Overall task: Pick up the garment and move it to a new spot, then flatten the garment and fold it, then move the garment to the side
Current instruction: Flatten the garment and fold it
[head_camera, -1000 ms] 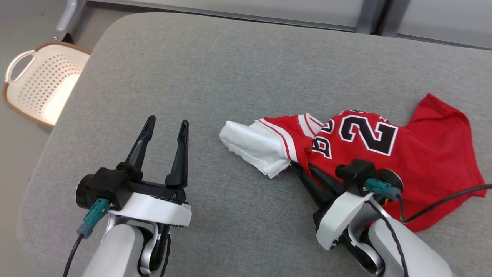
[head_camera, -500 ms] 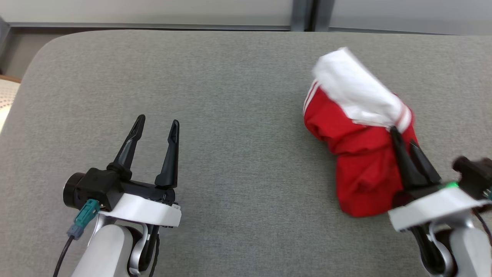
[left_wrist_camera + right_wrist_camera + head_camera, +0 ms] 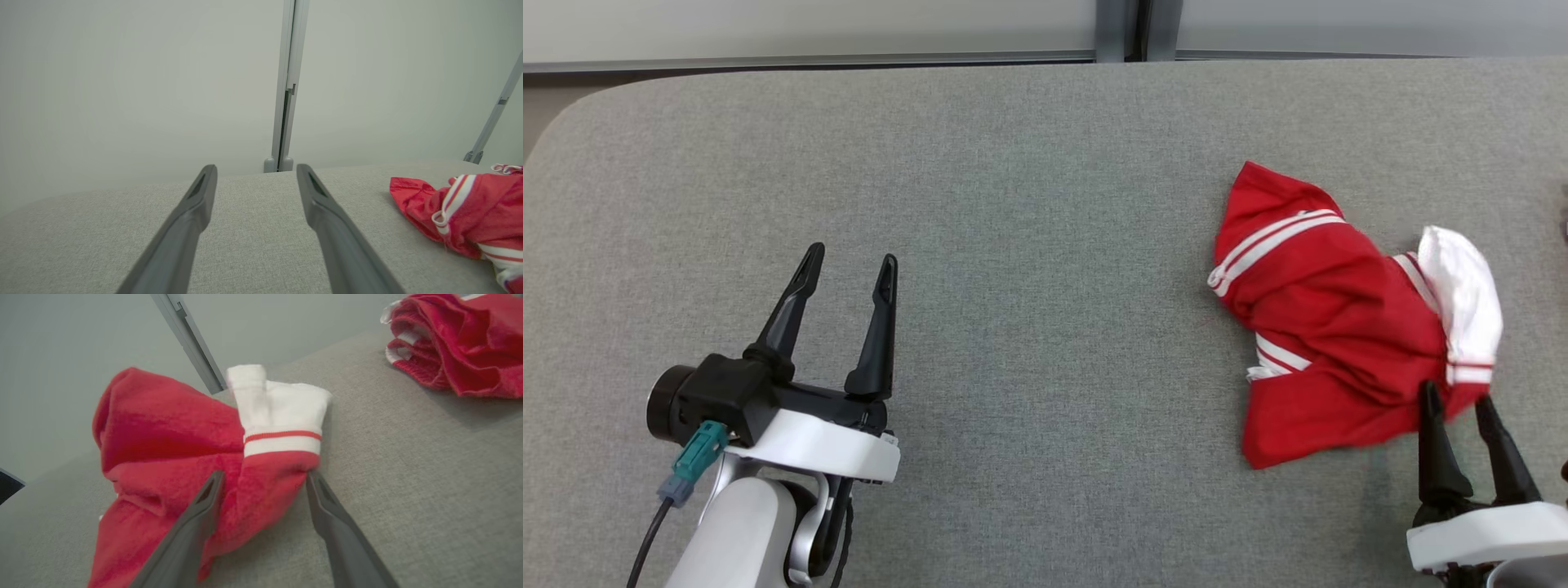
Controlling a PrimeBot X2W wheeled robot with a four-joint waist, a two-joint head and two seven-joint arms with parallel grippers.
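jersey (image 3: pixel 1331 343), red with white striped trim, lies crumpled in a heap on the right part of the grey padded table (image 3: pixel 1029 245), white sleeve (image 3: pixel 1462 294) flopped over its far-right side. number print not visible now.

change: a second ago right gripper (image 3: pixel 1455 395) was pinched shut on the cloth, then carried it bunched and hanging. now its fingers stand parted; jersey has slumped onto the table. right wrist view shows a red fold lying loose between the spread fingers, no longer clamped. head camera has also swung, so the shift in the table's framing isn't the table's own.

left gripper (image 3: pixel 852 255) open, empty, hovering lower left, well apart from the jersey.

second red bundle (image 3: pixel 461 339) sits farther off in the right wrist view.

reading: relocation step looks done. flattening comes next. heap is badly wadded, so likely both arms are needed to find hem or shoulders and spread it.
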